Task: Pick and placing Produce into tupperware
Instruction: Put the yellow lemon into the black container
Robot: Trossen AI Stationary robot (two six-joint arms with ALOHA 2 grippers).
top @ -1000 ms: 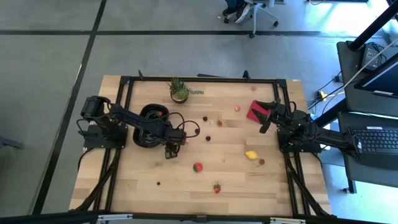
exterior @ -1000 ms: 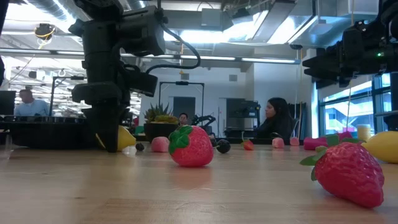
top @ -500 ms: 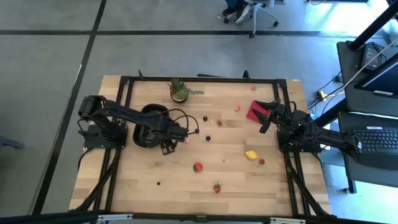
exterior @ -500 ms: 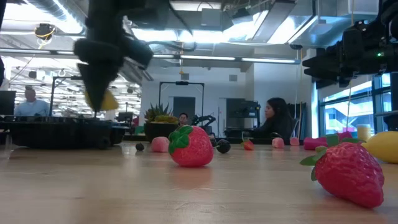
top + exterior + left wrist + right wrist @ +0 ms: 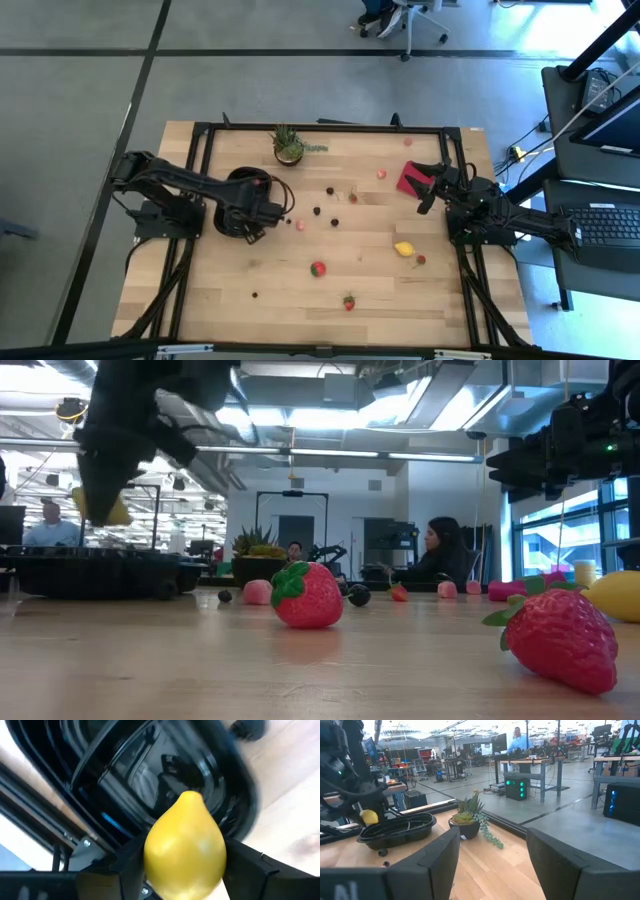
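Overhead, the left gripper point(image 5: 258, 213) hangs at the edge of the shallow black plastic tupperware point(image 5: 230, 186), while the right gripper point(image 5: 432, 186), fingers apart and empty, waits near the flat red square point(image 5: 410, 178). Left wrist view: both fingers are clamped on the smooth yellow toy lemon point(image 5: 184, 846), the glossy rim just beyond. Releasing this near the rim could bounce the lemon back onto the wooden table point(image 5: 300, 290).

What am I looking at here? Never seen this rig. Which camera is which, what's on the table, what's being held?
Two robot arms work at a wooden table. The high view looks straight down, the low view looks level across the tabletop, and each wrist has its own camera. The left gripper holds a yellow lemon above the black tupperware. The right gripper waits, open, by a flat red square. Loose toy produce lies around: strawberries, another lemon and dark berries. A potted plant stands at the far edge.
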